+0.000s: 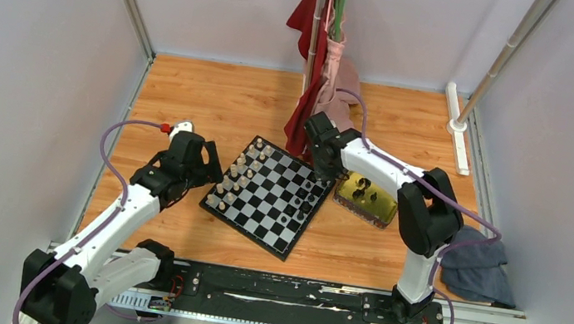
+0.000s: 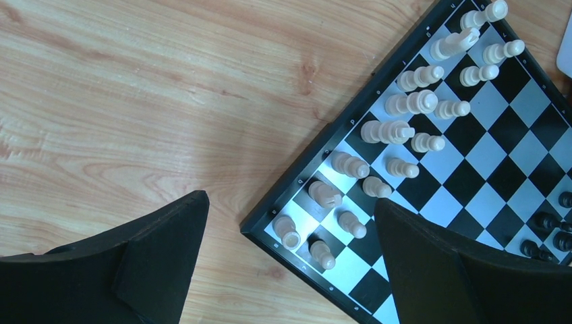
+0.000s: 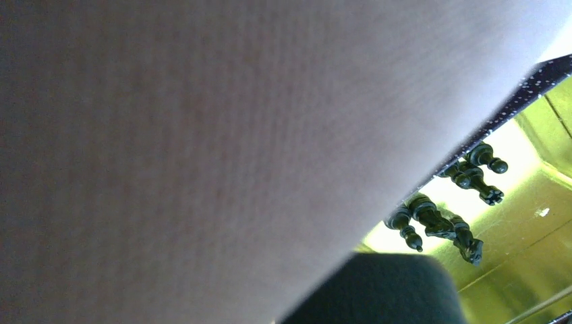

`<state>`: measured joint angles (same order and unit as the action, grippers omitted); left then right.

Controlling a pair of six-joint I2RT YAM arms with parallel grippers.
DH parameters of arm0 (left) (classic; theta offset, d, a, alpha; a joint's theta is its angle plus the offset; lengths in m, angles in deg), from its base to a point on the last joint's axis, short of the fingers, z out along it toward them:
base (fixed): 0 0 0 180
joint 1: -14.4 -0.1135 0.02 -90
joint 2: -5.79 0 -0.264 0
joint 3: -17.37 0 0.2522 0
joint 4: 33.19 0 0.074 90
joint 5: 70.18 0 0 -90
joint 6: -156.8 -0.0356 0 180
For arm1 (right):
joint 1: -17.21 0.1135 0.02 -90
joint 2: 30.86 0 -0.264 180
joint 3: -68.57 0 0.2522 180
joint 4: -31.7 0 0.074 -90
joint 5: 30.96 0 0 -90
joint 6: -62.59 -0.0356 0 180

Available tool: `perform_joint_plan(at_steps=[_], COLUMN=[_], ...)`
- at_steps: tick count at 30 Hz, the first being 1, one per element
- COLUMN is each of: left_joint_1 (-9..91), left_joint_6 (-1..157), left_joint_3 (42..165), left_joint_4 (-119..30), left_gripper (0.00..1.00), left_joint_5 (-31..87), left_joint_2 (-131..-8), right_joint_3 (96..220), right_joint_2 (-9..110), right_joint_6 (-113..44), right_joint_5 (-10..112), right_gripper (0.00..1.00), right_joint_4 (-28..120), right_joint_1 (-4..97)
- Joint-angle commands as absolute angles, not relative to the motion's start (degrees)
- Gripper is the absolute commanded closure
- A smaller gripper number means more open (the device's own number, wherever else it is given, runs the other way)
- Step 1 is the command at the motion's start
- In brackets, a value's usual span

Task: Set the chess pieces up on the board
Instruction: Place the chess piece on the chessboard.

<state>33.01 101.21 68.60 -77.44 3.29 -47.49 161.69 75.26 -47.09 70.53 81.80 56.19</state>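
The chequered board [image 1: 266, 201] lies at the table's middle. Cream-white pieces [image 2: 388, 131] fill two rows along its left side. A few black chess pieces [image 1: 308, 201] stand on its right side and show at the left wrist view's right edge [image 2: 548, 229]. Several more black pieces [image 3: 438, 223] lie in the gold tin tray [image 1: 378, 210]. My left gripper [image 2: 290, 263] is open and empty above the board's left corner. My right gripper [image 1: 323, 165] hangs over the board's far right edge beside the tray. One dark finger [image 3: 378, 290] shows, and its jaws are hidden by a pale blur.
Red and pink cloths [image 1: 324, 75] hang from a pole behind the board, close to my right wrist. A grey cloth [image 1: 478, 267] lies at the right. Bare wooden tabletop [image 2: 135, 101] lies left of the board.
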Motion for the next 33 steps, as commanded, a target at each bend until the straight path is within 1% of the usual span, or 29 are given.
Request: perform_joint_plan(at_steps=[1, 14, 25, 33], left_joint_1=[33.20, 33.20, 33.20, 33.20], left_joint_6=[100.64, 100.51, 100.43, 100.06], left_joint_3=[68.58, 68.64, 68.32, 68.54], left_joint_4=[-76.84, -76.27, -76.00, -75.96], left_gripper=[0.00, 0.00, 0.00, 0.00], left_joint_5=[2.69, 2.68, 2.95, 2.95], left_joint_2=[-48.10, -48.99, -49.18, -49.14], right_joint_3=[163.66, 163.33, 162.83, 163.14], right_joint_2=[76.91, 77.63, 77.54, 77.06], right_joint_6=[-45.76, -45.65, -45.60, -45.73], right_joint_5=[69.18, 68.66, 68.84, 68.71], right_gripper=[1.00, 1.00, 0.76, 0.72], right_joint_4=[82.45, 82.09, 82.16, 82.29], right_joint_1=[56.34, 56.08, 56.12, 56.07])
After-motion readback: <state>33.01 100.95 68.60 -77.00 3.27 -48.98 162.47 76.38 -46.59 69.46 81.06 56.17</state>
